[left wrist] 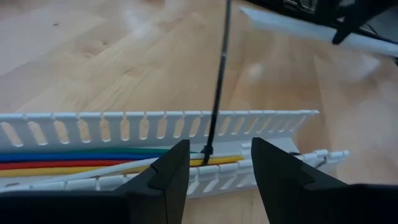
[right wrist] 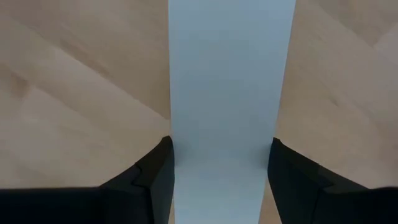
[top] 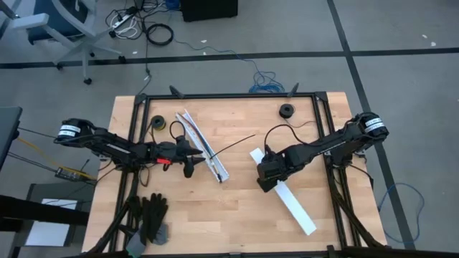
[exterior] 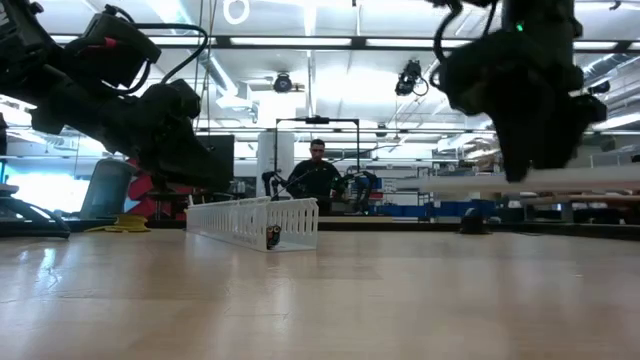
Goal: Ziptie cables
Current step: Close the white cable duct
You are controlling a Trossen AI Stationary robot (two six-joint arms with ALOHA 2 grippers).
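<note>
White strip (right wrist: 230,93) clamped in right gripper (right wrist: 221,180); left gripper (left wrist: 214,174) parted, empty, beside cables (left wrist: 74,158).

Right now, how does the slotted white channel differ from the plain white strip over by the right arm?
The slotted channel has comb-like slotted walls; the flat strip is plain and smooth. The channel holds coloured cables and a black zip tie; the strip carries nothing. The channel lies on the table; the strip is gripped in the right claw and looks raised at that end. Both are long, white and straight.
</note>
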